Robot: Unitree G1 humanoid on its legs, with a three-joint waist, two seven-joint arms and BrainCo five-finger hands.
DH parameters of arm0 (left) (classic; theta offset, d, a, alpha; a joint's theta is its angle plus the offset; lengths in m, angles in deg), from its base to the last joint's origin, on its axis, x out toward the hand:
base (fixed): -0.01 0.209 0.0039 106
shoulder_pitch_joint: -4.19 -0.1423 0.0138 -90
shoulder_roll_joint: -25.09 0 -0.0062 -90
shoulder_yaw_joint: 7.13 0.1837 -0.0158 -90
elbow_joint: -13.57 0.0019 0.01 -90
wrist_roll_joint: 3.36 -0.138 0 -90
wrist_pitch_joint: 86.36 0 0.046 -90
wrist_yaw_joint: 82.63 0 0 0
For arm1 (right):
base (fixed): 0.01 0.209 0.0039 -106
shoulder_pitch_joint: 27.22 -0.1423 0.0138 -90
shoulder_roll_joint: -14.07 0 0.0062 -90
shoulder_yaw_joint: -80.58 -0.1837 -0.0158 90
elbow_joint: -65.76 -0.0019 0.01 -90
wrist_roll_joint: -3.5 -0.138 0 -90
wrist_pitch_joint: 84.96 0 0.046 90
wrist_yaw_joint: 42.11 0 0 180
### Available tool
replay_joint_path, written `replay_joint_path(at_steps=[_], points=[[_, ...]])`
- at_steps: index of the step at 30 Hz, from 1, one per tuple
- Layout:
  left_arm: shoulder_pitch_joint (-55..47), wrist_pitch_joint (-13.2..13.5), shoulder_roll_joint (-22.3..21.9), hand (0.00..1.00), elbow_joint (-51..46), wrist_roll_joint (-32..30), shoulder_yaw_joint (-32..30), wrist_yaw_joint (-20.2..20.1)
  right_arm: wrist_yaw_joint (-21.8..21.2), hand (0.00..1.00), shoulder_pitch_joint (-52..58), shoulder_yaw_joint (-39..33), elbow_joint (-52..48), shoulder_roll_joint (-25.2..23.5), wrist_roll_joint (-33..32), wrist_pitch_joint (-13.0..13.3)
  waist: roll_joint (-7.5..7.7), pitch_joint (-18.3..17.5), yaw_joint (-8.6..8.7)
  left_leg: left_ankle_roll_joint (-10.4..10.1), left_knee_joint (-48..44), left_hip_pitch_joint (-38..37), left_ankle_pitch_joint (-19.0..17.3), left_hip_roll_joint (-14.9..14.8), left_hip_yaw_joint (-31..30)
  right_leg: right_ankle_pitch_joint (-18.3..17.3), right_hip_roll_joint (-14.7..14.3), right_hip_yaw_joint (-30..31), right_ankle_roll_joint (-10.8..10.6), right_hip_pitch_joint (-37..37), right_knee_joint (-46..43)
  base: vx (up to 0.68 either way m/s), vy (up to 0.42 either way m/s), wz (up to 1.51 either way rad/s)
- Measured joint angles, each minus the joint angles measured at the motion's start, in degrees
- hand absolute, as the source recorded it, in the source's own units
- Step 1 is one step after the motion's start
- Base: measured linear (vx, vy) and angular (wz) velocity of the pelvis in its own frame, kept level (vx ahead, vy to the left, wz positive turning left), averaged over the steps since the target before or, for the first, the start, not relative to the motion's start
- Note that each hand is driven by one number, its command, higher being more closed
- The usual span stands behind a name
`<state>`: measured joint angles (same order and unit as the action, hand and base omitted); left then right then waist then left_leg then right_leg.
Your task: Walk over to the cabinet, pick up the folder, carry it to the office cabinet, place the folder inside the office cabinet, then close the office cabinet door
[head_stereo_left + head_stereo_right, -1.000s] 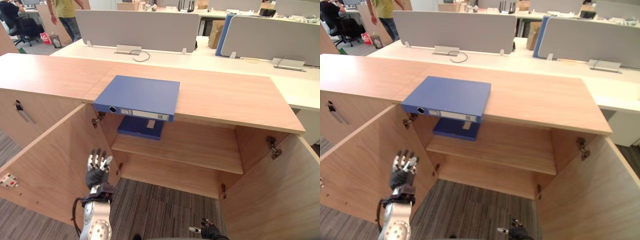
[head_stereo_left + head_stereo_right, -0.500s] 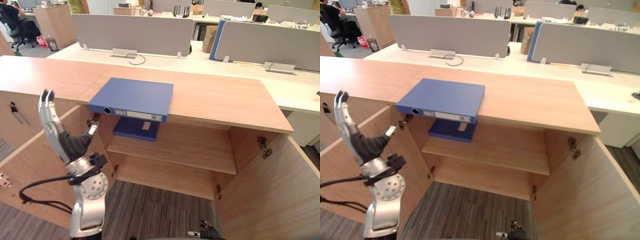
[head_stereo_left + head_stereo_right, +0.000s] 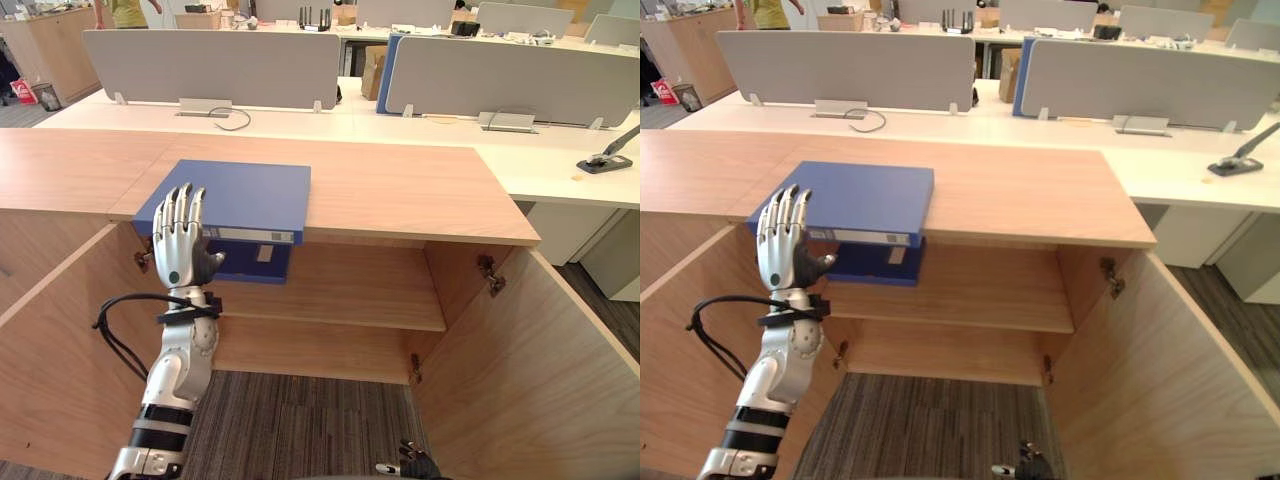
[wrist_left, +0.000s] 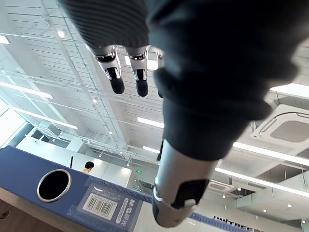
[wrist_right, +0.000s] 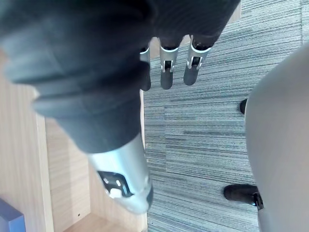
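A blue folder (image 3: pixel 225 198) lies flat on the wooden cabinet top (image 3: pixel 410 190), its spine overhanging the front edge. My left hand (image 3: pixel 180 248) is raised just in front of that spine, open, fingers straight and pointing up, not touching it. In the left wrist view the spine (image 4: pixel 96 205) with its round hole and label sits past the straight fingers (image 4: pixel 116 79). A second blue folder (image 3: pixel 262 268) lies on the shelf (image 3: pixel 350 290) inside the cabinet. My right hand (image 5: pixel 166 72) hangs low over the carpet, fingers relaxed and open.
Both cabinet doors stand wide open: the left door (image 3: pixel 60 330) beside my left arm, the right door (image 3: pixel 530 370) at the lower right. Behind the cabinet run white desks with grey dividers (image 3: pixel 210 65). A person (image 3: pixel 125 10) stands far back left.
The whole picture has shifted as the camera moved. My left hand has swung from beside the left door to right in front of the folder's spine.
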<state>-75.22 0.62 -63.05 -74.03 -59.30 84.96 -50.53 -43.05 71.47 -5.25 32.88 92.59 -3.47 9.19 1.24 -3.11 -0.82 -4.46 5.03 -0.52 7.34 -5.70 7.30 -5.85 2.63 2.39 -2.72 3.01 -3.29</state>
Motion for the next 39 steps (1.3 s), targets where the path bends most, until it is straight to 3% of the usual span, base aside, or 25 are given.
replay_joint_path(at_steps=[16,31,39], points=[[10.44,0.38,8.13,0.00,9.01,-3.40,4.13,-1.36,-0.93,0.00,-0.64,-0.04,1.12,0.06,1.40,0.79,-0.14,0.09,1.10,-0.11,0.25,-0.66,-0.25,-0.17,1.25,0.24,-0.15,1.23,0.21,0.02,0.48,-0.01,0.003,-0.03],[12.84,2.43,9.55,0.00,21.85,-1.98,6.59,-3.98,-0.98,0.00,-1.95,-0.07,2.72,0.17,1.40,1.72,-0.19,0.13,3.07,-0.16,0.01,-0.68,-0.45,-0.15,1.90,0.59,-0.20,2.30,0.27,-0.43,0.86,0.00,0.005,-0.02],[13.28,2.57,9.64,0.00,23.70,-1.71,6.58,-4.32,-0.98,0.00,-2.45,-0.14,3.83,1.13,1.41,1.76,-0.23,0.15,3.10,-0.11,0.00,-0.67,-0.53,-0.09,1.97,0.69,-0.19,2.54,0.24,-0.61,0.88,0.00,0.006,-0.02]])
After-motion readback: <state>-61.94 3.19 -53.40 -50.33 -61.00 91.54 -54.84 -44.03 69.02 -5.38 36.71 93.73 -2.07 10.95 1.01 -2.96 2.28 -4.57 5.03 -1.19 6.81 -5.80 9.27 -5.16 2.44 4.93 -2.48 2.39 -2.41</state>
